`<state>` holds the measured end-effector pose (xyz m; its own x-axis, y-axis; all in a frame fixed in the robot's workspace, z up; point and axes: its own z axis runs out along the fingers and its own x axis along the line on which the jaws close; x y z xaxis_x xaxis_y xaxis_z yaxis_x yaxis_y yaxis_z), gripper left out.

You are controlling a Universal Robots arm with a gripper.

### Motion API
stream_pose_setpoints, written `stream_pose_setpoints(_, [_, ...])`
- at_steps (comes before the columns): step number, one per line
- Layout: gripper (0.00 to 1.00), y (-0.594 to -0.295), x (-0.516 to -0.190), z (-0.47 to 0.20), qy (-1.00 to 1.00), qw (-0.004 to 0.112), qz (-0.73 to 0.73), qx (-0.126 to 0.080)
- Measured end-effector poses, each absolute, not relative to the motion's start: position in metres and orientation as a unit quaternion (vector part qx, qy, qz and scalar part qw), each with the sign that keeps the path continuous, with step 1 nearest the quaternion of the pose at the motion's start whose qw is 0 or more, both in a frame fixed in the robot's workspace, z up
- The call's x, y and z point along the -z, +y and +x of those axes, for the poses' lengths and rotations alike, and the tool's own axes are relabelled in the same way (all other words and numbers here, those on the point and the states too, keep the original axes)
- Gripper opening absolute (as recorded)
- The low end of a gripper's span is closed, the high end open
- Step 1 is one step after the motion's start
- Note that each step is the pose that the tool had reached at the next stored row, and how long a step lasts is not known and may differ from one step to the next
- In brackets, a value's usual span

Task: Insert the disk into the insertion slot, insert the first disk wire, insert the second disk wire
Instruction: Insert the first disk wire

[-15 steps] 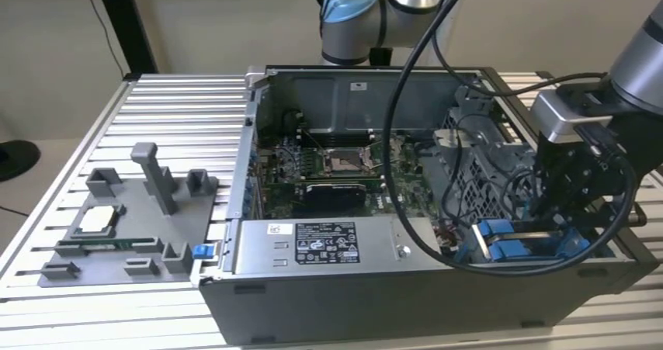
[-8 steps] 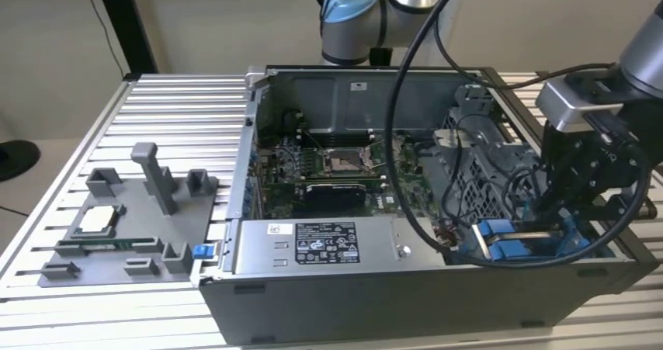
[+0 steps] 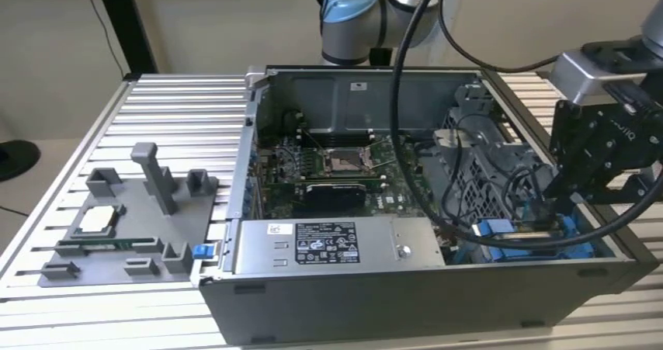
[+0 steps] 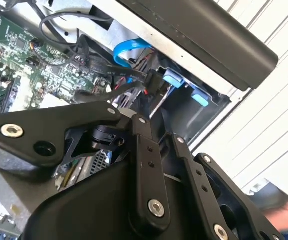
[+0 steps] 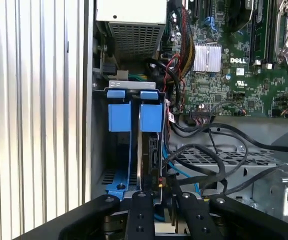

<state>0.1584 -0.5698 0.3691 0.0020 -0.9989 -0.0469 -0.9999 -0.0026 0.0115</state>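
The disk stands edge-on in the insertion slot, its blue carrier tabs side by side at the slot's mouth. In the exterior view the slot lies in the case's near corner on the exterior view's right. My gripper reaches down at the disk's end, shut on a black wire connector with red and yellow leads. In the second wrist view the gripper points at this connector beside the blue tabs. A blue flat cable loops nearby. In the exterior view the gripper hangs over the slot.
The open case holds a labelled grey power-supply box, the motherboard and a perforated metal cage draped with black cables. A grey fixture with parts sits on the slatted table at the exterior view's left.
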Motion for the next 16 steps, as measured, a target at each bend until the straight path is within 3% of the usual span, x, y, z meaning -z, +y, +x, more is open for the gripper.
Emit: stream_pose_setpoints(16, [0.0,-0.572,-0.376,0.18,0.701,0.013,-0.713,-0.024])
